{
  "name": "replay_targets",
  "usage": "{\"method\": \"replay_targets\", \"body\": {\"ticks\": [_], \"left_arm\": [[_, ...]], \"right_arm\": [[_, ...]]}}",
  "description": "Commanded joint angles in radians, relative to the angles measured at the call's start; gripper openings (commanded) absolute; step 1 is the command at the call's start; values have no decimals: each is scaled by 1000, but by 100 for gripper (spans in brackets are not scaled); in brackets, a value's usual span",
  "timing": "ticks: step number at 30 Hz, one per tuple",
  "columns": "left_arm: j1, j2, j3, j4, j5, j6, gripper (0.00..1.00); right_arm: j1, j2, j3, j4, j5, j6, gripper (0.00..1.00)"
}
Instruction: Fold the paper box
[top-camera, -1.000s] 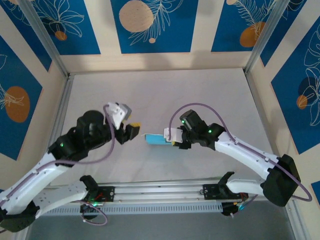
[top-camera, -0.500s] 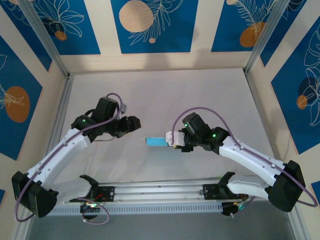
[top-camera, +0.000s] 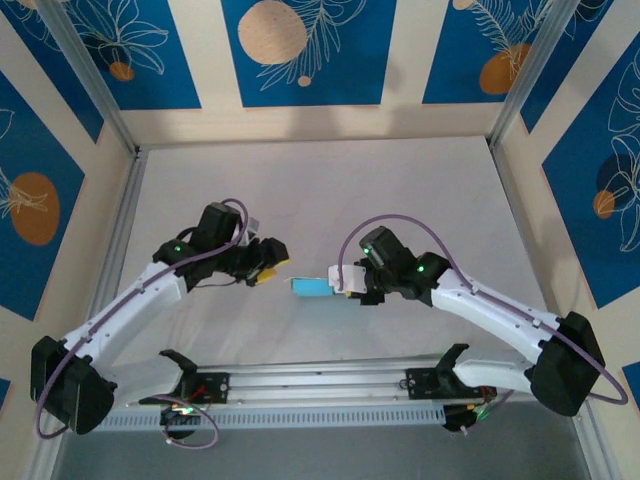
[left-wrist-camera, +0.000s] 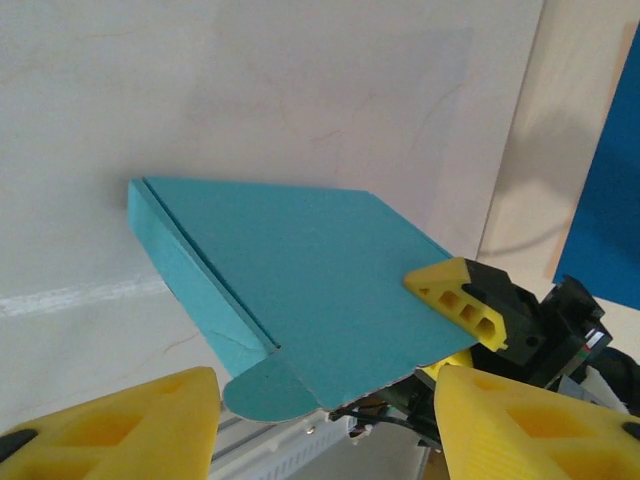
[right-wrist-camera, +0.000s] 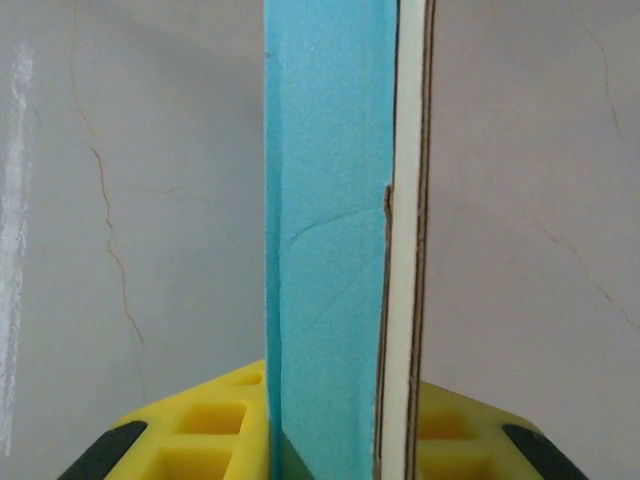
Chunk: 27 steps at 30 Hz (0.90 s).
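Paper box, folded flat
I see a thin light-blue rectangle at mid-table, one rounded tab sticking out and a white card edge showing.

Pale grey-white table lying flat inside a boxed enclosure. Cream wall panels standing on three sides, carrying blue prints with white leaf outlines and orange discs. Silver metal posts slanting up at the back corners. Metal rail running along the near edge. Soft, even light falling. Hairline cracks showing in the tabletop up close.
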Motion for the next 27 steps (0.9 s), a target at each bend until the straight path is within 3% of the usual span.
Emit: {"method": "replay_targets", "body": {"ticks": [1,14,21,27], "left_arm": [[-18,8,-23,59,34,-49,58],[-88,-12,-56,117,10,-112,55],[-63,-21,7,-29,-115,25,58],[-33,16,18,-17,-116,58,61]], "right_arm": [[5,8,16,2,2,-9,9],[-11,53,49,5,23,7,9],[-11,51,45,1,25,5,10],[-7,42,43,-10,19,5,10]]}}
